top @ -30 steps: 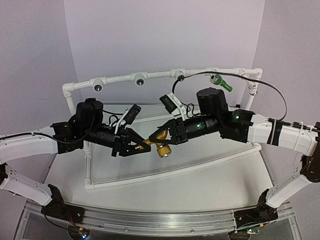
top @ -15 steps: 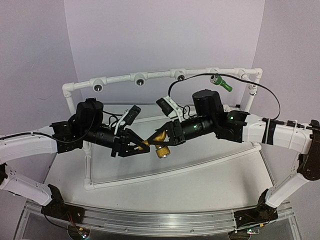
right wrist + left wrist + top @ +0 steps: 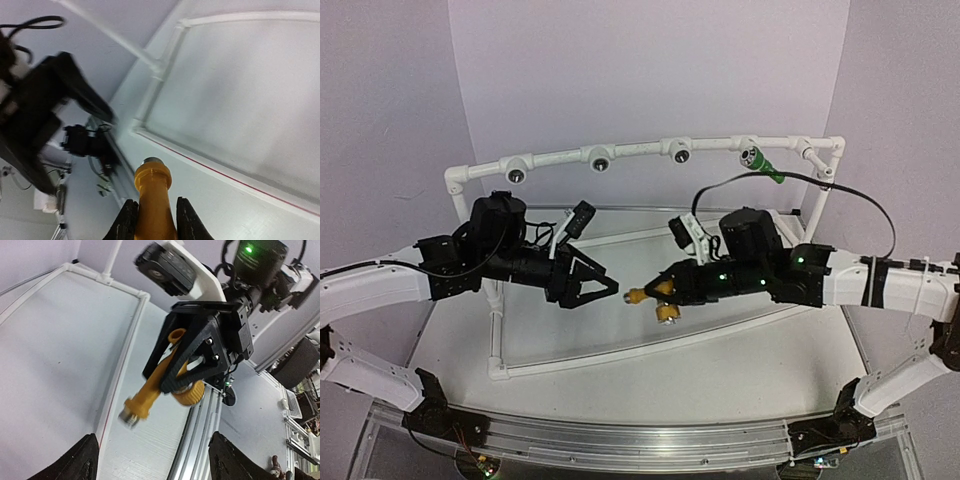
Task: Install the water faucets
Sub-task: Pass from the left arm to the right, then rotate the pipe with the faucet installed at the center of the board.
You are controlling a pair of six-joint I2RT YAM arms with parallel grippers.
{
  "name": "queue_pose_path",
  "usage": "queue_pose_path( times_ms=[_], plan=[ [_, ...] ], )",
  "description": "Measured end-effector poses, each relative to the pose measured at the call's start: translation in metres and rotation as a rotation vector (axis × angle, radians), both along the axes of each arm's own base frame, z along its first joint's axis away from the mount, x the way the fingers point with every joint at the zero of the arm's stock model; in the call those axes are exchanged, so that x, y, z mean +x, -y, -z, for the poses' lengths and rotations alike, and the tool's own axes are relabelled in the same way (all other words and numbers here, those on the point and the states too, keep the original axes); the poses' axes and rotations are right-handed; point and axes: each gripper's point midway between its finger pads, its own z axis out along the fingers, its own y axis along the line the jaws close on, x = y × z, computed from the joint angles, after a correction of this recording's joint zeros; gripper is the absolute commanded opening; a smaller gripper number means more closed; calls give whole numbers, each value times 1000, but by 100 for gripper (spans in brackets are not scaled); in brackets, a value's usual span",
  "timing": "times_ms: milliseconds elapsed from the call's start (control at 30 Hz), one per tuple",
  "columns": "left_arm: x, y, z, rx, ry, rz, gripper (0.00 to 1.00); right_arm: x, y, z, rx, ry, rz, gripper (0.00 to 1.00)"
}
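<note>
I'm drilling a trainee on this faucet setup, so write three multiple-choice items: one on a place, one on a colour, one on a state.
1. Where is the green faucet?
A) lying on the table
B) on the top rail of the white pipe frame, near its right end
C) in a bin

2. What colour is the faucet in the right gripper?
A) blue
B) green
C) yellow-orange

3. How is the left gripper?
A) open and empty
B) shut on the green faucet
C) shut on a cable

Answers:
1 B, it sticks out from the top rail in the top view.
2 C, the right wrist view shows the fingers clamping the yellow-orange faucet.
3 A, its own wrist view shows the fingers wide apart with nothing between them.
</note>
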Motion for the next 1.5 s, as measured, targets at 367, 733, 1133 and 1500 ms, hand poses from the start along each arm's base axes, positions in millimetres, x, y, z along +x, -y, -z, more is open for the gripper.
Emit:
queue_pose_path(
  times_ms=[367,733,1133,1500],
  plan=[
    [38,-40,-116,-46,71,-312,81,33,159,118,-573,-30,507,0],
    [120,-104,-244,-52,250,-732,84,36,226,168,-673,-161,732,0],
    [214,-143,-127,217,5,-770,76,54,275,181,-576,-181,943,0],
    [179,-118,-132,91,-7,-540,68,112,296,179,-488,-179,973,0]
  ],
)
